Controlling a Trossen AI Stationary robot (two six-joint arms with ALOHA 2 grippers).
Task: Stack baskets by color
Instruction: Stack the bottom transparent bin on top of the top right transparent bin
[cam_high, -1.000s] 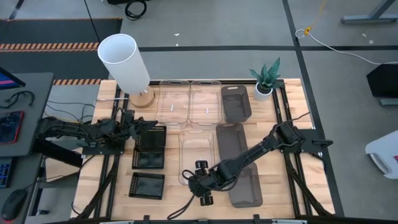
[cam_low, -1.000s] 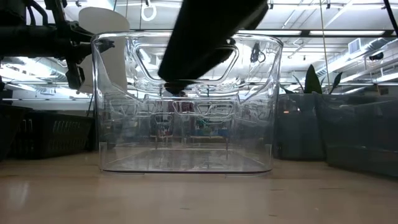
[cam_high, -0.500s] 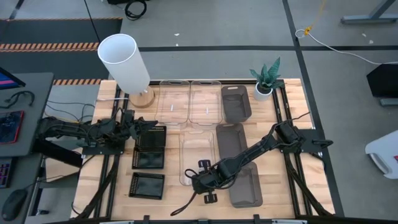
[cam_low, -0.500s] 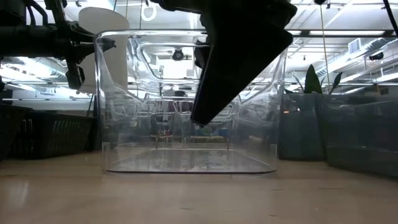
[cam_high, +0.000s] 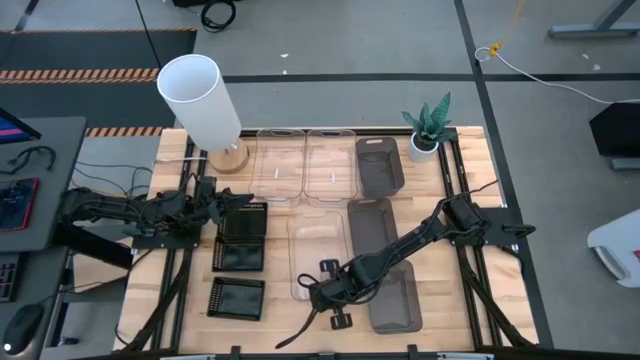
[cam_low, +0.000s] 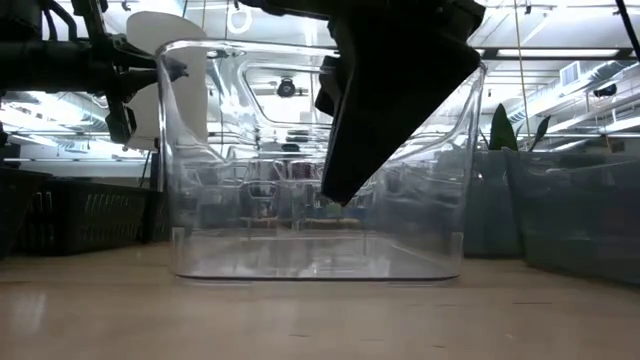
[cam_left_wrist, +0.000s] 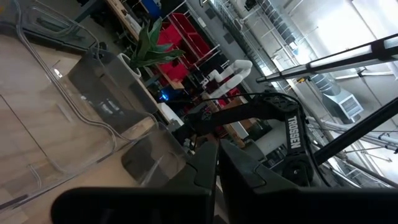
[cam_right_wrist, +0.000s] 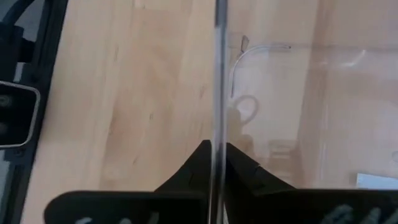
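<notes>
High view: right pincer (cam_high: 318, 296) has closed since a second ago on the near wall of the clear rectangular plastic basket (cam_high: 316, 252), and now pinches that wall. The basket has barely shifted. Just beside this pincer, toward the right arm's base, lies a smoky dark grey rectangular basket (cam_high: 382, 262). Beyond the clear basket, at the far edge of the wooden table (cam_high: 278, 318), sit two more clear baskets (cam_high: 279, 164) and a shorter grey one (cam_high: 380, 166). Count: three clear, three grey seen separately. Left pincer (cam_high: 214, 200) hasn't moved, pressed together over the black grid-patterned square baskets (cam_high: 240, 238); another black one (cam_high: 237, 297) lies apart, nearer the table's front. At least three black. One white cylindrical lamp (cam_high: 201, 98), one small potted plant (cam_high: 428, 126).

Low view: the clear basket still sits flat on the table, as it did earlier.

Left wrist view: left pincer (cam_left_wrist: 216, 163) fingers shut together, nothing between them.

Right wrist view: right pincer (cam_right_wrist: 216, 163) fingers clamp the clear wall.
</notes>
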